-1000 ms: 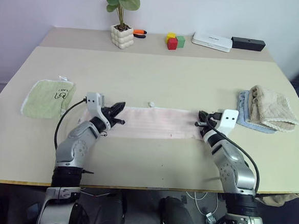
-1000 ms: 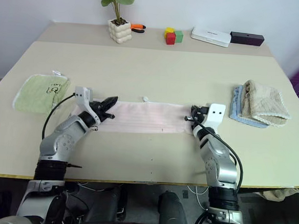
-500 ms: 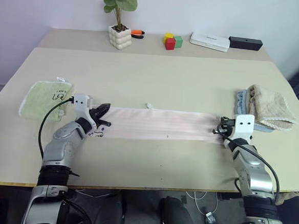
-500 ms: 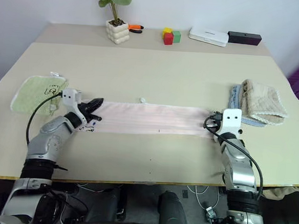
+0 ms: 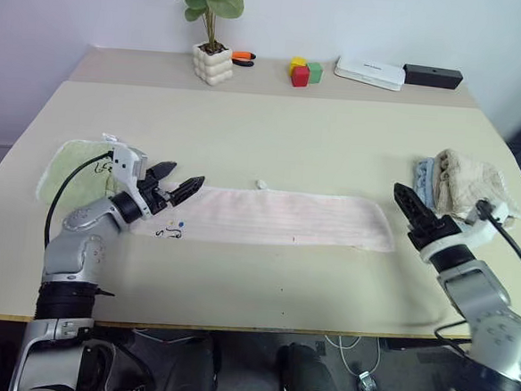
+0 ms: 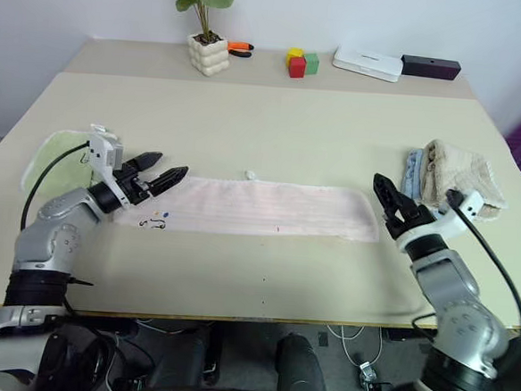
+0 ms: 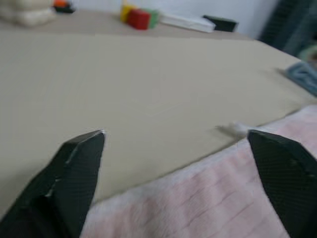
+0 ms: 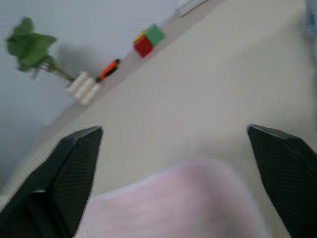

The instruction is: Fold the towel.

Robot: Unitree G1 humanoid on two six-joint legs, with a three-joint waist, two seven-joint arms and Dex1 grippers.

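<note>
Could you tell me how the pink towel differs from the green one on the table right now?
The pink towel is a long strip stretched flat across the table's middle; the green towel is a small squarish piece at the left edge. The pink one lies between both claws; the green one sits behind the left claw. Both are fluffy and lie flat.

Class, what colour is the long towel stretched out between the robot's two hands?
Pale pink, with faint lengthwise stripes; the towel shows best in the left eye view.

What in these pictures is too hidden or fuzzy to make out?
- Small dark printed mark on the long pale pink fluffy towel: too small to read in the eye views.
- Light green folded towel: partly covered by the left arm.
- Blue cloth: mostly under the beige cloth.
</note>
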